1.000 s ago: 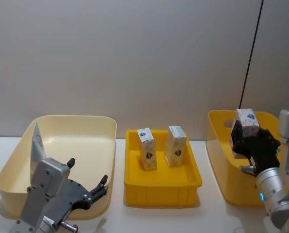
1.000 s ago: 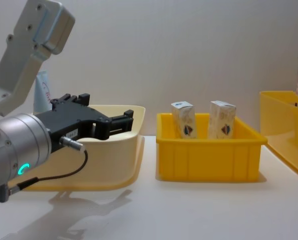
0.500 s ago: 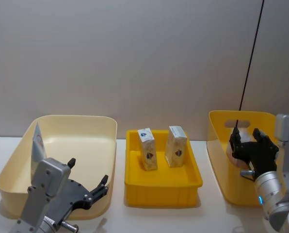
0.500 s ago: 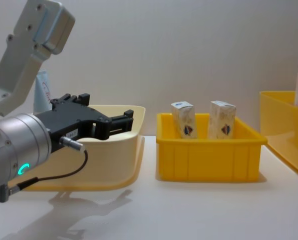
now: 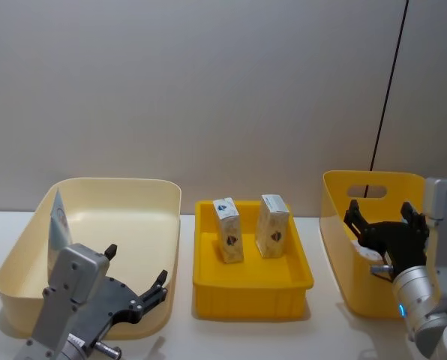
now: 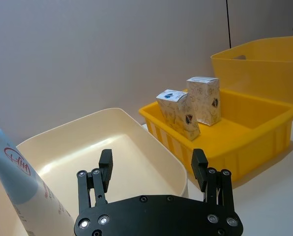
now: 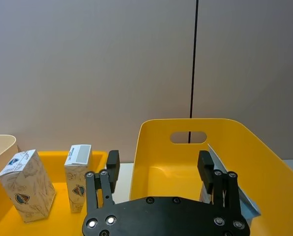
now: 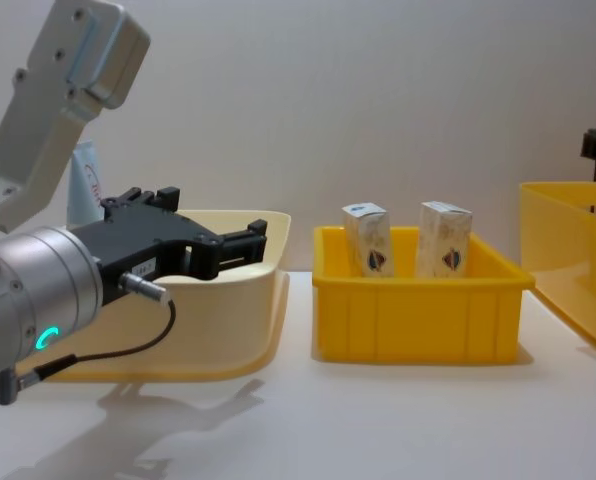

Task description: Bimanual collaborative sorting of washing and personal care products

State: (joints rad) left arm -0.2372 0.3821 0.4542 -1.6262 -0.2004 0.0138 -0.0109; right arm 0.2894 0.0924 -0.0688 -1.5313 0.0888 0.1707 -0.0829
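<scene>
A plain grey wall is standing behind a white tabletop [image 5: 321, 337], and three bins are sitting in a row on it. A big cream bin [image 5: 96, 225] is on the robot's left, a small yellow tray [image 5: 250, 289] is in the middle, and a deep yellow bin [image 5: 336, 255] is on the right.

Two small white cartons [image 5: 227, 230] [image 5: 272, 226] are standing up in the middle tray. The left one is leaning a bit and the right one is standing straighter. A tall pale-blue tube [image 5: 57, 225] is leaning against the left wall of the cream bin, with its long side pointing up and down.

The right claw [image 5: 385, 221] is hovering over the deep yellow bin with its fingers wide apart and nothing between them. In the right wrist view, a pale flat thing [image 7: 235, 196] is lying in that bin, but I cannot tell what it is.

The left claw [image 5: 137, 289] is waiting low over the near rim of the cream bin. Its fingers are apart too, and it is holding nothing.

The two cartons are what matters next, I think. They are sitting between the two claws. The left claw is pointing toward them across the corner of the cream bin. The right claw is just beside the tray, with only the bin wall in the way. So the right claw looks a little nearer. The cartons are standing tall, so a claw would be coming down from above and pinching the sides.
</scene>
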